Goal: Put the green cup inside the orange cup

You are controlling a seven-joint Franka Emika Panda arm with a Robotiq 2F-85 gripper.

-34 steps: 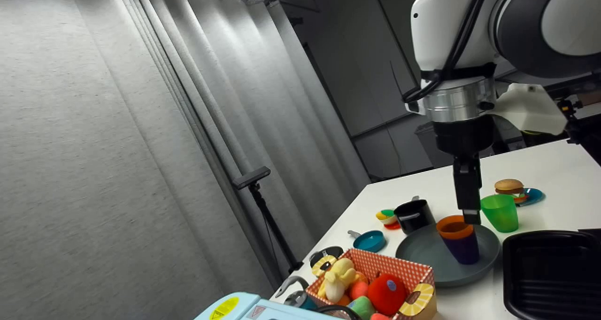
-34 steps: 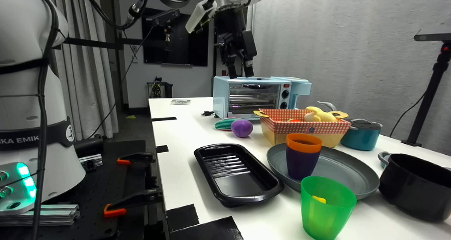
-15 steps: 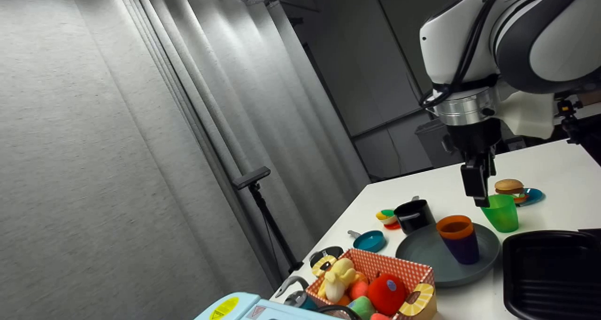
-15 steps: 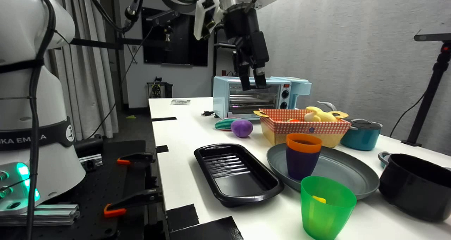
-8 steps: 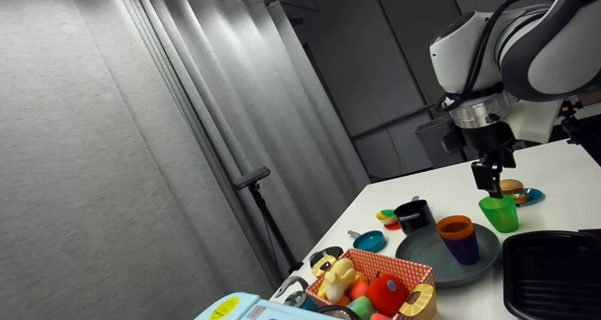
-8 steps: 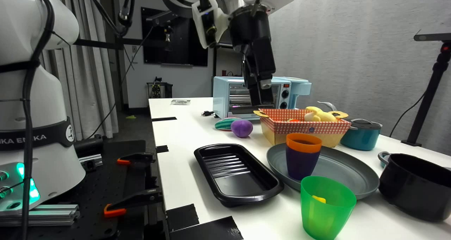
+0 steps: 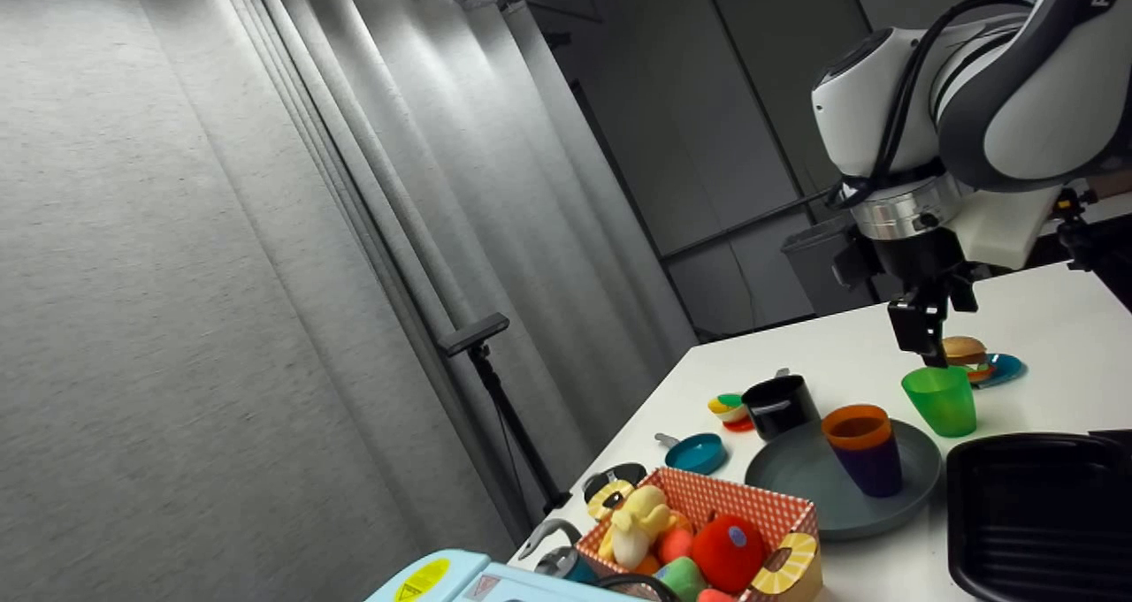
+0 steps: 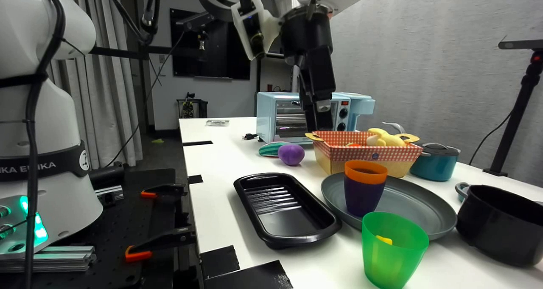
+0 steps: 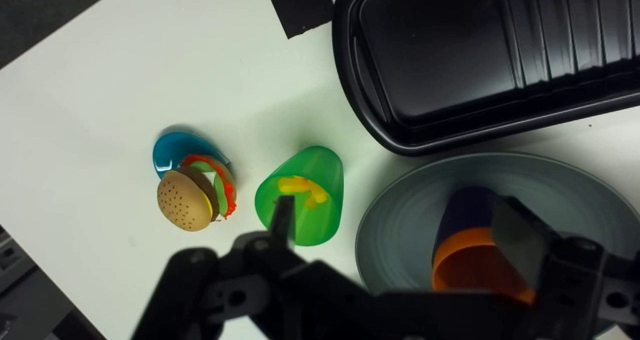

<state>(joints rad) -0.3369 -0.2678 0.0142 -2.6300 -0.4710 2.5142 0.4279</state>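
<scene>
The green cup stands upright on the white table in both exterior views. It holds small yellow pieces, seen in the wrist view. The orange cup sits nested in a dark purple cup on a grey plate; its orange rim also shows in the wrist view. My gripper is open and empty, with its fingers wide apart. It hangs above the table. In the wrist view one finger overlaps the green cup's mouth and the other overlaps the orange cup's side.
A black tray lies beside the grey plate. A toy burger on a blue piece is near the green cup. A black pot, a basket of toys and a blue toaster oven stand around.
My gripper has moved from above the orange cup toward the green cup, rightward in both exterior views, and turned somewhat. It barely moved in the last half second. The cups have not moved.
</scene>
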